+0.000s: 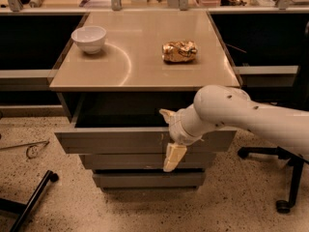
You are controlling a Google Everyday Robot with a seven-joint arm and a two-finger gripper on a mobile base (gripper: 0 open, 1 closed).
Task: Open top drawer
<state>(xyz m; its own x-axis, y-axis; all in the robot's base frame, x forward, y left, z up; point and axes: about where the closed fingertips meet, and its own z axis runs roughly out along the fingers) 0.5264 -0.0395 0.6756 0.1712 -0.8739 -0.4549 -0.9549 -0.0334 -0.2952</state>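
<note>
The top drawer [111, 143] is the widest grey front of the three and stands pulled out from the cabinet, its dark inside showing behind it. My gripper [170, 137] is at the drawer front, right of its centre. One pale finger [167, 114] reaches over the top edge into the drawer. The other finger [173, 157] hangs in front, below the bottom edge. The fingers are spread apart and open. My white arm [241, 115] comes in from the right and covers the right part of the drawer front.
Two narrower grey drawer fronts [125, 161] sit closed below. On the cabinet top [140, 71] stand a white bowl [89, 38] and a crumpled golden bag [179, 51]. A chair base [285, 178] is on the floor at right and a black leg [29, 202] at left.
</note>
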